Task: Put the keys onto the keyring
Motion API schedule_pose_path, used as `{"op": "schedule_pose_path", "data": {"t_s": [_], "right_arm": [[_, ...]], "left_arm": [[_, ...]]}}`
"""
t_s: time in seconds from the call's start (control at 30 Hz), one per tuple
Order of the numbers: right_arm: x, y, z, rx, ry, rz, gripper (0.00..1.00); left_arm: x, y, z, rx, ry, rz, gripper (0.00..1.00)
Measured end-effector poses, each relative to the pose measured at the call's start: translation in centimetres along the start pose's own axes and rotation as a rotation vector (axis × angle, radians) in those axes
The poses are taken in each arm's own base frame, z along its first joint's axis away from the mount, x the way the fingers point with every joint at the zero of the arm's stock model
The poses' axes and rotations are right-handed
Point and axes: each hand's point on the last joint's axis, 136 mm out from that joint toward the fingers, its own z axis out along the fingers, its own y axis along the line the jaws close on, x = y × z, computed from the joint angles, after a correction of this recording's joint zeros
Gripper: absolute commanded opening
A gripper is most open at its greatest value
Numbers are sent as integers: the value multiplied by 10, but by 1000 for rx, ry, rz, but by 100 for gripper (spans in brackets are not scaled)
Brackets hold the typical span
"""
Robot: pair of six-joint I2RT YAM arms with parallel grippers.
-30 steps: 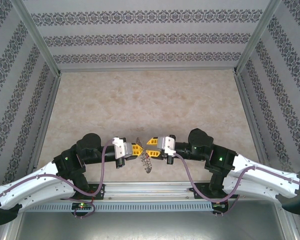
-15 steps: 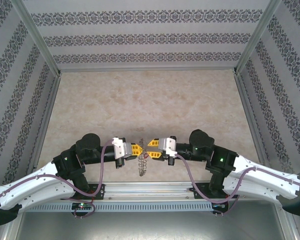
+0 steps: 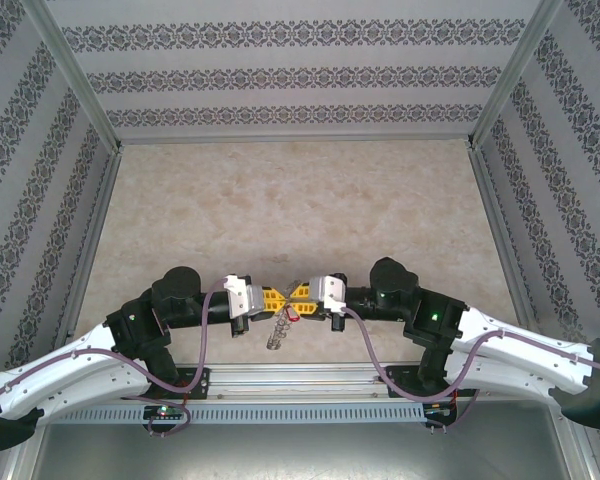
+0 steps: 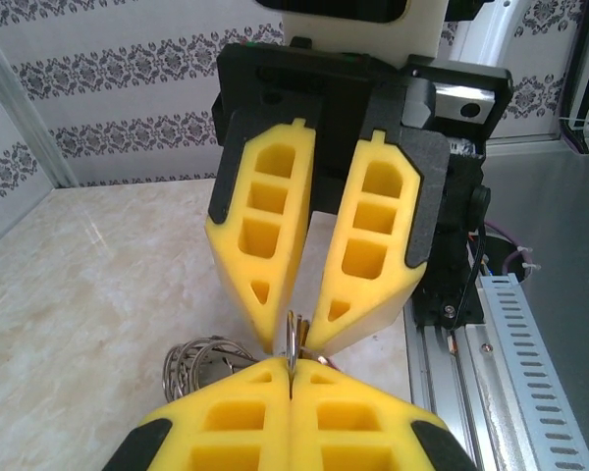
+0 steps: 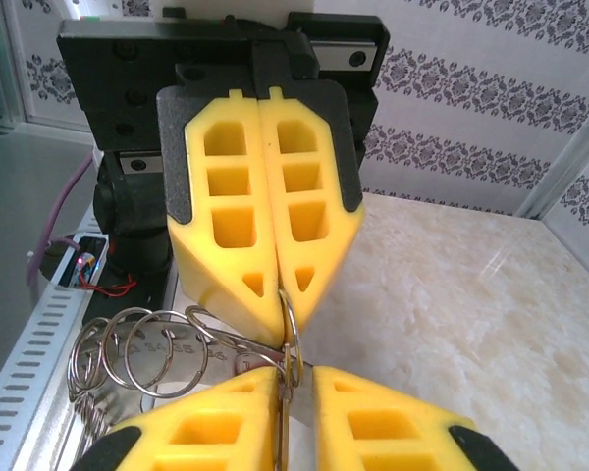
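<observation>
My left gripper [image 3: 283, 298] and right gripper [image 3: 297, 296] meet tip to tip high above the front part of the table. In the left wrist view my left gripper [image 4: 292, 365] is shut on the thin silver keyring [image 4: 292, 334], which stands edge-on between the two pairs of yellow fingers. In the right wrist view my right gripper [image 5: 294, 373] has its jaws a narrow slit apart, closing round the key's silver blade and the keyring [image 5: 291, 319]. The key's red head [image 3: 294, 311] peeks out just below the fingertips. A bunch of linked rings [image 5: 128, 353] hangs off to one side.
The linked rings [image 3: 275, 333] dangle just below the grippers. The marble tabletop [image 3: 300, 200] stretches away behind the grippers, bounded by patterned walls. Purple cables loop along both arms.
The right gripper's jaws have narrowed. The dangling rings have swung to the left. The left arm has stayed put.
</observation>
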Motion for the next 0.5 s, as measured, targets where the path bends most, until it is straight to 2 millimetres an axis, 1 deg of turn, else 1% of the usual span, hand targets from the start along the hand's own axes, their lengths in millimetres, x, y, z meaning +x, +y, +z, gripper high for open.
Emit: {"op": "schedule_pose_path", "data": {"t_s": [0.13, 0.3, 0.37, 0.4, 0.5], "right_arm": [[1, 0, 0, -3, 6, -1, 0], [2, 0, 0, -5, 15, 4, 0], [4, 0, -1, -8, 30, 5, 0], [5, 0, -1, -9, 42, 5, 0], [6, -3, 0, -10, 90, 3, 0]], "left_arm": [[0, 1, 0, -5, 2, 0, 0], [2, 2, 0, -10, 9, -2, 1], [4, 2, 1, -9, 30, -5, 11], [5, 3, 2, -10, 48, -7, 14], [5, 8, 2, -25, 97, -9, 19]]}}
